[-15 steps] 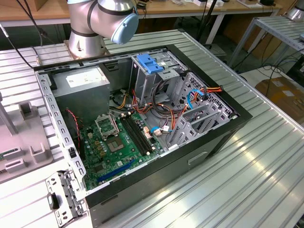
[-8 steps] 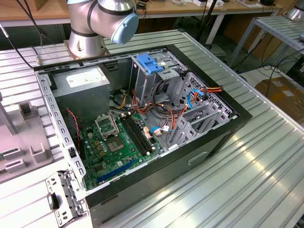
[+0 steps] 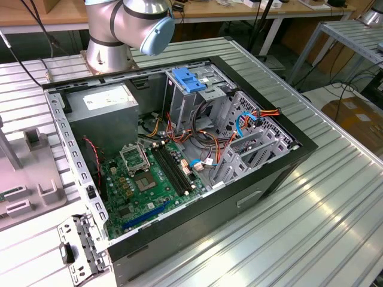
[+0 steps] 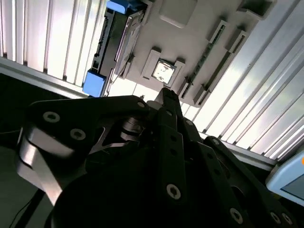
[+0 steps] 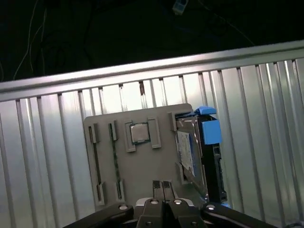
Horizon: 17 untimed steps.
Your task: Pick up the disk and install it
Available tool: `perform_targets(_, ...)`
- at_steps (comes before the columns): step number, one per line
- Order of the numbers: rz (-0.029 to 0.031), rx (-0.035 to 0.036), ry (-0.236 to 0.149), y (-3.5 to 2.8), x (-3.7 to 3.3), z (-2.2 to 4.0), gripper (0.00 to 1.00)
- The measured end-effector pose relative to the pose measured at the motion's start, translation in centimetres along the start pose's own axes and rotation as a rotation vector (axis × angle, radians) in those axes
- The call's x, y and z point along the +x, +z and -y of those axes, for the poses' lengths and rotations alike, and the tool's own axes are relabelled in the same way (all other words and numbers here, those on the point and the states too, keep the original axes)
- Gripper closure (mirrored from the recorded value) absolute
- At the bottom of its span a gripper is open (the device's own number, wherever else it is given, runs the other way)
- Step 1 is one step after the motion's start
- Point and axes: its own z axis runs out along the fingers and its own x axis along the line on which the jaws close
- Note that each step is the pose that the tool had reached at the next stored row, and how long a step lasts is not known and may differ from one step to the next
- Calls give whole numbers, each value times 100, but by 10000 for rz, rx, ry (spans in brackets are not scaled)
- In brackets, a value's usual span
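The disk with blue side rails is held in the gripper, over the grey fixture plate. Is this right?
No. The disk stands on edge in the grey fixture plate; the gripper holds nothing, as the first wrist view shows.

No text legible. The white sticker (image 3: 105, 97) on the power supply (image 3: 108, 127), 10 o'clock in the exterior view, is unreadable. The label (image 5: 185, 148) on the disk (image 5: 190, 126) is also unreadable.

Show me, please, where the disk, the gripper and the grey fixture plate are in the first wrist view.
disk (image 5: 186, 149), first wrist view, on its white-and-blue label.
gripper (image 5: 163, 186), first wrist view, midway between its fingertips.
grey fixture plate (image 5: 142, 166), first wrist view, on a bare patch of its surface.
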Motion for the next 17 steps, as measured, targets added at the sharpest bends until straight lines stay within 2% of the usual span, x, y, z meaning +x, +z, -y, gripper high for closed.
perform_targets(6, -54, -31, -1204, 7, -1, 0, 89)
perform_targets(14, -57, -31, -1282, 7, -1, 0, 89)
perform_targets(15, -57, -31, -1284, 7, -1, 0, 76)
perform_targets(17, -58, -32, -1287, 7, -1, 0, 64)
